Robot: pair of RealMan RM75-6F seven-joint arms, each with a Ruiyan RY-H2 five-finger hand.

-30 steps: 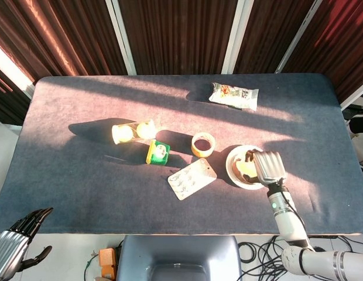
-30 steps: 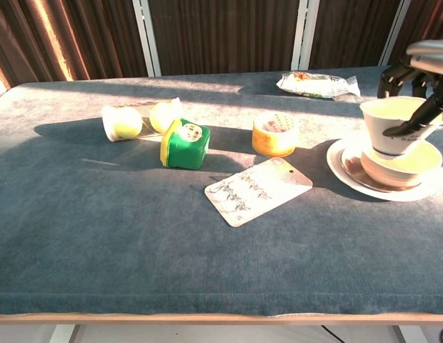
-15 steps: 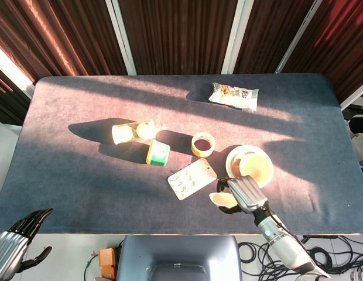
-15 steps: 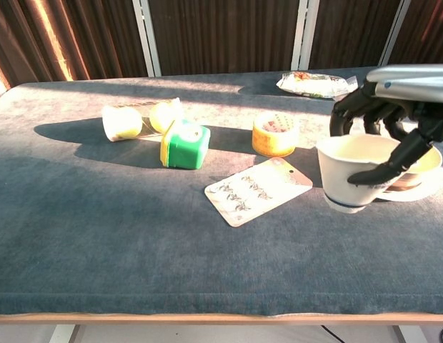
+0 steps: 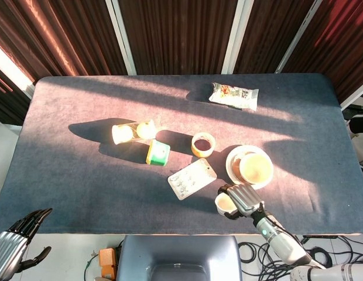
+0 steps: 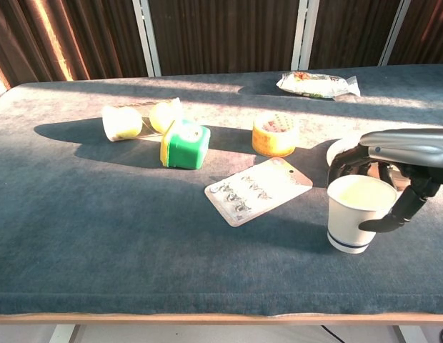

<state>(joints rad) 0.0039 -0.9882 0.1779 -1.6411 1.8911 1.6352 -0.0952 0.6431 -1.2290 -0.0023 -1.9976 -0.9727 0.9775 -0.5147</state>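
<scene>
The right hand (image 6: 393,187) grips a white paper cup (image 6: 356,214) standing upright on the counter (image 6: 100,229), near the blister pack (image 6: 258,190) and the saucer (image 5: 235,158). The left hand (image 5: 17,243) hangs released, off the counter's near-left corner.

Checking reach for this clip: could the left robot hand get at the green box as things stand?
Probably yes. The left robot hand hangs off the table's near left corner, holding nothing, and bare cloth lies between it and the green box; whether the arm stretches that far is unclear.
</scene>
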